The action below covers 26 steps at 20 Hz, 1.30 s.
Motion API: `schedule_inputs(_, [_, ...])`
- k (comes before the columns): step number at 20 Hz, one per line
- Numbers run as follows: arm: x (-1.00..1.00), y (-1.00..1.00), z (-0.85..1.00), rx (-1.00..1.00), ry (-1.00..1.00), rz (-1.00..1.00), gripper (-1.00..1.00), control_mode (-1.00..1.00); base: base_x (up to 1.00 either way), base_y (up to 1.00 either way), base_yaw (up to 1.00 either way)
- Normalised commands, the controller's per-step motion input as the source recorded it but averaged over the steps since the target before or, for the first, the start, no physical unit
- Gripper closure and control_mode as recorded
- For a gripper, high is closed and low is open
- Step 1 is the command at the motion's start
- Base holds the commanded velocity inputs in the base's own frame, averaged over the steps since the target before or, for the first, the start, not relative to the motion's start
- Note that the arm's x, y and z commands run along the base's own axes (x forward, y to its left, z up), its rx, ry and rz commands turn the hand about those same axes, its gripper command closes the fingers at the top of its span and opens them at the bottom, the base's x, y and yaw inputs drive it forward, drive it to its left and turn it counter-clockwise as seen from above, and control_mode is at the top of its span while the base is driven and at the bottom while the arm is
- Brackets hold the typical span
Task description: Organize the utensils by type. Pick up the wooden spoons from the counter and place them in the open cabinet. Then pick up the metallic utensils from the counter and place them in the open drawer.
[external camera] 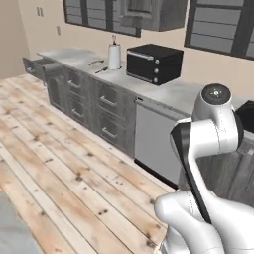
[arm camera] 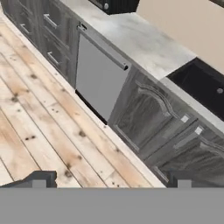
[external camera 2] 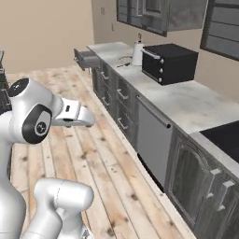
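The gripper, fingers spread wide and empty, hangs over the floor, with the counter and sink well ahead of it.

The arm is glossy white with rounded, bulbous housings, a black band along one link, dark grey circular joint caps with speckled centres, and a small dark slot on its boxy white wrist.
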Motion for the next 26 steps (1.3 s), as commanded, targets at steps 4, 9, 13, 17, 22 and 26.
schedule_inputs(4, [0.00, 0.00, 0.00, 0.00, 0.00, 0.00, -1.00, 1.00, 1.00, -0.06, 0.32])
schedule_inputs(9, [0.00, 0.00, 0.00, 0.00, 0.00, 0.00, -1.00, 1.00, 1.00, -0.07, 0.22])
schedule_inputs(13, [0.00, 0.00, 0.00, 0.00, 0.00, 0.00, -1.00, 1.00, 1.00, -0.04, 0.11])
schedule_inputs(17, [0.00, 0.00, 0.00, 0.00, 0.00, 0.00, -1.00, 1.00, 1.00, 0.01, -0.05])
schedule_inputs(22, [0.00, 0.00, 0.00, 0.00, 0.00, 0.00, -1.00, 1.00, 0.94, 0.25, -0.30])
schedule_inputs(26, [0.00, 0.00, 0.00, 0.00, 0.00, 0.00, -1.00, 1.00, 0.85, 0.39, -0.28])
